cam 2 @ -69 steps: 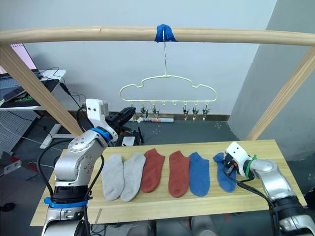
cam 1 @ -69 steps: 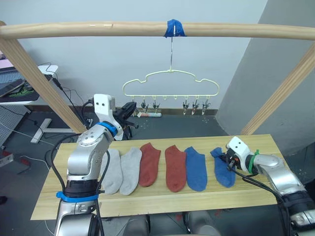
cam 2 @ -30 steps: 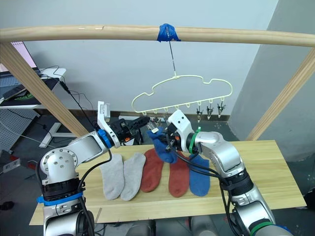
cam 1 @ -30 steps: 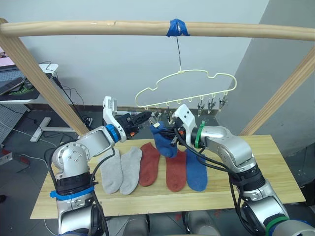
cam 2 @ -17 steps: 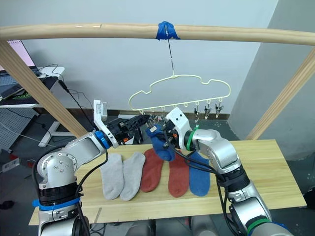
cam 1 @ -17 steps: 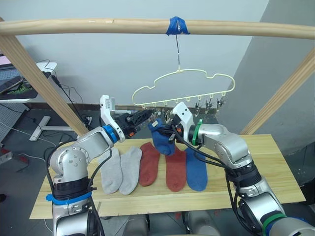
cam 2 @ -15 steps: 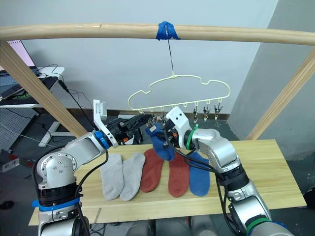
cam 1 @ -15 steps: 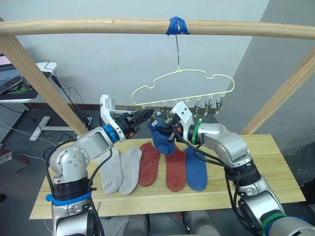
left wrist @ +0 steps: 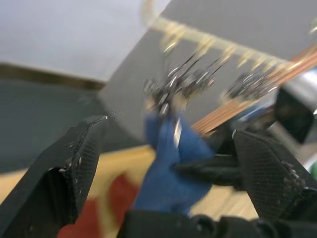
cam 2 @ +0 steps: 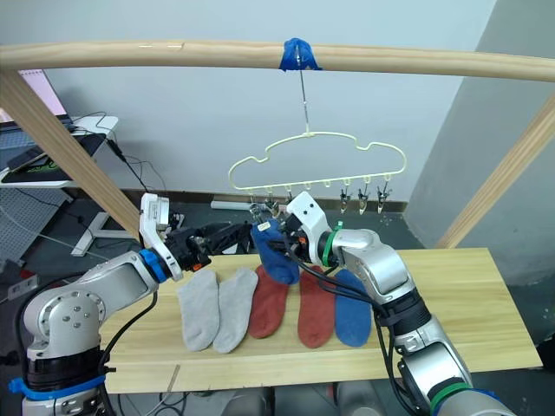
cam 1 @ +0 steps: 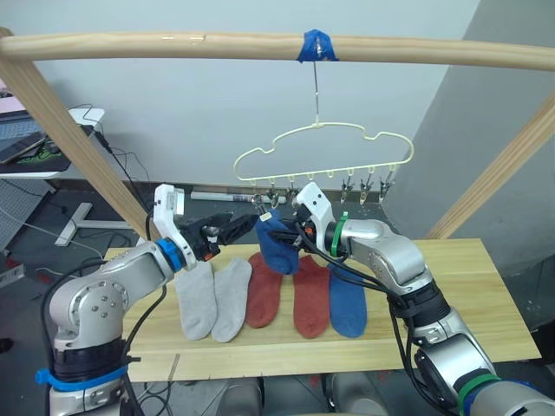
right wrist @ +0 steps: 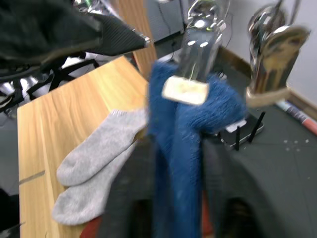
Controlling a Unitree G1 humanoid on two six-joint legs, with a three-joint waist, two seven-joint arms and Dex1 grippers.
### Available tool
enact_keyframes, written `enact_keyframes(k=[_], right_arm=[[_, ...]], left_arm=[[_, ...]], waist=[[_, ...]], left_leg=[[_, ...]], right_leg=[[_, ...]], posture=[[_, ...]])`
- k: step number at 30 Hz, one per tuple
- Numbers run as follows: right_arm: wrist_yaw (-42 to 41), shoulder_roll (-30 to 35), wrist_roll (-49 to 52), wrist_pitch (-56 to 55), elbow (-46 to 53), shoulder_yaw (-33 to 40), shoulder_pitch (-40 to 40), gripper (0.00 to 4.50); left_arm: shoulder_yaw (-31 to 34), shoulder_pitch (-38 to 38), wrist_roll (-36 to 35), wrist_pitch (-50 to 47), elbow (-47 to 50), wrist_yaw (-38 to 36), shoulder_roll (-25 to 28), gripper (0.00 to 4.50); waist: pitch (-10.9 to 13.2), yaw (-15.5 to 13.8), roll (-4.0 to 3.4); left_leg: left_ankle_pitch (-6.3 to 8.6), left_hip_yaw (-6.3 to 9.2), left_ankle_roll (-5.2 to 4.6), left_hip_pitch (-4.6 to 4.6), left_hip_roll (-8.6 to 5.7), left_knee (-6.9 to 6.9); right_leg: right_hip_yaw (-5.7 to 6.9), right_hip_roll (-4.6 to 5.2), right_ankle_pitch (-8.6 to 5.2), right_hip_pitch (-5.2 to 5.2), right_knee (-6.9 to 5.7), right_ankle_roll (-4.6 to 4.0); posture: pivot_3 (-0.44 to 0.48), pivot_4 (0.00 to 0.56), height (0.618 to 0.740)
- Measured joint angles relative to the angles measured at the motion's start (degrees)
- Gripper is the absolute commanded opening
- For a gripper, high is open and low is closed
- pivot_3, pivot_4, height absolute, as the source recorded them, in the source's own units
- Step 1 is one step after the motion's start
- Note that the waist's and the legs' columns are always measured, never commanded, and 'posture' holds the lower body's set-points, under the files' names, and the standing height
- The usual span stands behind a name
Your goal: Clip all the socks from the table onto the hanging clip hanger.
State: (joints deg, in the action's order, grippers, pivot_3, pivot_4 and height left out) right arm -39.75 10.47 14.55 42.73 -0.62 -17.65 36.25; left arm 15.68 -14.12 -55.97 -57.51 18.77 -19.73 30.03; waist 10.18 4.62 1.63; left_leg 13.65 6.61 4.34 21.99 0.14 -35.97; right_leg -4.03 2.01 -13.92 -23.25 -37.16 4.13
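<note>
The cream clip hanger (cam 1: 318, 126) hangs from the taped pole. A blue sock (cam 1: 277, 244) dangles from its leftmost clip (right wrist: 197, 59), above the table (cam 1: 486, 321). My left gripper (cam 1: 236, 228) is open just left of that clip, with nothing between its fingers (left wrist: 84, 158). My right gripper (cam 1: 293, 232) sits right of the sock, its fingers parted on either side of the cloth. Flat on the table lie two grey socks (cam 1: 212, 299), two red socks (cam 1: 310, 295) and one blue sock (cam 1: 347, 299).
A round wooden pole (cam 1: 173, 43) with blue tape (cam 1: 315, 43) spans the top, with slanted poles at left (cam 1: 78, 147) and right (cam 1: 494, 173). Bare clips (cam 1: 368, 186) hang on the hanger's right half. A desk with cables stands at the far left.
My left gripper has opened wide and drawn back to the left of the clip. The right gripper's fingers have parted around the blue sock, which hangs from the clip.
</note>
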Motion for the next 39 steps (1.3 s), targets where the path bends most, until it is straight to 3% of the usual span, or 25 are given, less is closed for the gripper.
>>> enact_keyframes(k=[7,13,17,21,26,32,39], right_arm=[[-1.4,5.4,-1.3,-2.1,0.3,-1.5,-4.8,4.47],[-5.1,15.4,1.5,0.4,11.9,2.0,-13.0,4.47],[-5.1,17.9,5.3,1.1,19.3,8.7,-15.6,4.47],[-2.9,16.9,11.5,4.2,26.3,15.9,-17.3,4.5],[-1.9,18.1,15.6,6.0,32.0,18.2,-17.9,4.5],[-0.5,15.5,17.2,3.9,33.7,17.4,-17.8,4.5],[-0.2,13.2,16.4,-3.7,33.3,16.1,-17.3,4.5]], left_arm=[[-4.8,1.0,8.2,7.2,1.3,-3.1,0.0,4.5],[-10.2,4.2,18.1,15.8,1.4,-4.9,-0.1,4.5],[-12.2,5.1,23.7,22.2,1.4,-5.3,-1.1,4.5],[-13.1,5.6,26.2,27.3,1.4,-6.0,-4.0,3.67],[-15.0,4.9,31.0,31.7,1.4,-5.0,-6.7,2.13],[-20.0,2.0,38.9,38.7,-0.6,-2.1,-12.3,2.13],[-20.5,-2.4,46.1,46.9,-8.8,1.0,-15.9,2.13]], waist=[[0.0,-1.0,0.01],[0.0,-1.0,-0.01],[0.0,-1.0,0.01],[-0.1,-1.1,0.02],[-0.1,-0.9,0.02],[-0.1,-0.4,0.02],[-0.1,0.3,0.01]], left_leg=[[0.0,-0.07,0.0,0.0,0.0,-0.05],[0.0,-0.11,-0.01,0.04,0.04,-0.04],[0.0,-0.17,-0.02,-0.03,0.12,-0.06],[-0.01,-0.19,-0.02,-0.02,0.33,-0.14],[-0.02,-0.2,-0.03,-0.06,0.45,-0.16],[-0.02,-0.2,-0.04,-0.06,0.49,-0.18],[-0.03,-0.2,-0.05,-0.07,0.53,-0.18]], right_leg=[[-0.03,0.01,0.05,0.01,0.06,-0.06],[-0.05,-0.01,0.04,0.01,0.12,-0.07],[-0.05,-0.06,0.07,0.01,0.06,-0.08],[-0.06,-0.29,0.11,0.04,0.09,-0.03],[-0.08,-0.46,0.12,0.04,0.07,-0.03],[-0.16,-0.55,0.19,0.05,0.07,-0.07],[-0.17,-0.6,0.19,0.05,0.07,-0.06]], posture=[[-0.049,0.104,0.74],[-0.057,0.101,0.74],[-0.067,0.098,0.74],[-0.073,0.097,0.74],[-0.108,0.104,0.74],[-0.119,0.116,0.74],[-0.127,0.121,0.74]])
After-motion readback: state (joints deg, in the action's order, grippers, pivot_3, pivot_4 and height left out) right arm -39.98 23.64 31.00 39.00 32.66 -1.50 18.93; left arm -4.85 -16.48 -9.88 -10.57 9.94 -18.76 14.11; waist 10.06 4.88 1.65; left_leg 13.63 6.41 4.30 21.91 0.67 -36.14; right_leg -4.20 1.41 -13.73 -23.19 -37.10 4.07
